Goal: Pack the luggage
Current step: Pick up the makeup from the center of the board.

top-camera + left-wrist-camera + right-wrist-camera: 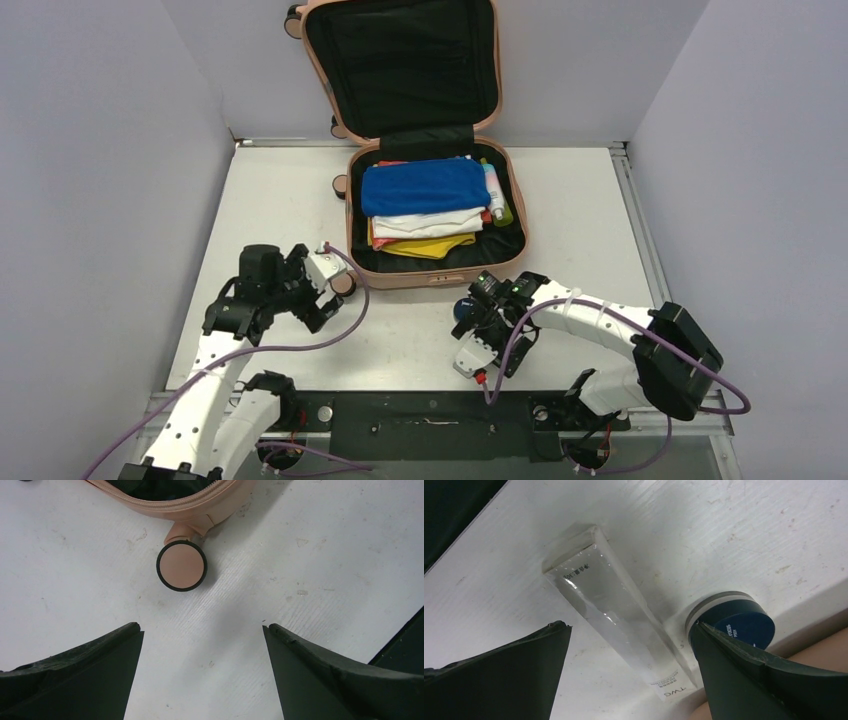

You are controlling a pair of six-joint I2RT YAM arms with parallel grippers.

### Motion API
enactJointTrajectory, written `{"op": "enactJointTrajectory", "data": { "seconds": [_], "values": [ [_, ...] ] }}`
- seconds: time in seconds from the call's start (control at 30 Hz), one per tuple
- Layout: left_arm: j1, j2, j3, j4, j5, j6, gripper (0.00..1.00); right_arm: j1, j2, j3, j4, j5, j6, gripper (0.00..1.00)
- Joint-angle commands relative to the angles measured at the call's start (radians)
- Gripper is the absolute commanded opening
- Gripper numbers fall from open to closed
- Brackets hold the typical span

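The white surface carries the luggage at its far middle. The peach-pink case lies open, with its black-lined lid propped against the back wall. Folded clothes are stacked in the lower shell: a blue towel on top, a white garment beneath it and a yellow one at the bottom. A green-capped bottle is tucked along the right side of the stack.

The left end effector is seen released, its jaws spread above bare surface just short of the case's front-left wheel, and nothing is held in it. The right end effector is likewise released and empty. It is poised in front of the case's near wall, with its jaws set either side of a clear tube lying flat on the surface. A dark blue jar stands just beside the tube's narrower end, close to one finger.

The step in hand is judged to be the pickup of the remaining toiletries, the tube first. A descent and a closing across the tube's narrow width are called for next, with the jar left undisturbed. The tube would then have to be lifted over the near wall and placed in the space left around the clothes.
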Motion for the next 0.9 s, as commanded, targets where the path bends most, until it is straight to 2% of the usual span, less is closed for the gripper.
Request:
{"op": "enactJointTrajectory", "data": {
  "seconds": [0.0,0.03,0.27,0.37,0.47,0.53,0.67,0.73,0.87],
  "values": [
    [0.03,0.007,0.048,0.059,0.082,-0.021,0.96,0.005,0.008,-0.042,0.062,0.011,-0.024,0.98],
    [0.034,0.006,0.048,0.063,0.084,-0.023,0.96,0.005,0.014,-0.052,0.075,0.013,-0.02,1.0],
    [0.045,-0.008,0.033,0.073,0.085,-0.033,0.96,0.005,0.038,-0.072,0.109,0.013,0.009,0.89],
    [0.045,-0.012,0.03,0.074,0.083,-0.034,0.96,0.006,0.039,-0.063,0.103,0.01,0.023,0.72],
    [0.045,-0.018,0.027,0.074,0.084,-0.035,0.96,0.006,0.048,-0.051,0.093,0.004,0.047,0.43],
    [0.046,-0.019,0.027,0.072,0.085,-0.034,0.96,0.007,0.052,-0.039,0.078,-0.004,0.073,0.28],
    [0.045,-0.019,0.027,0.074,0.088,-0.034,0.96,0.007,0.043,0.036,-0.026,-0.018,0.155,0.16],
    [0.045,-0.016,0.027,0.073,0.091,-0.033,0.96,0.007,0.021,0.096,-0.088,-0.035,0.21,0.08],
    [0.045,-0.013,0.031,0.074,0.098,-0.031,0.96,0.007,-0.068,0.213,-0.175,-0.066,0.288,0.05]
  ]
}}
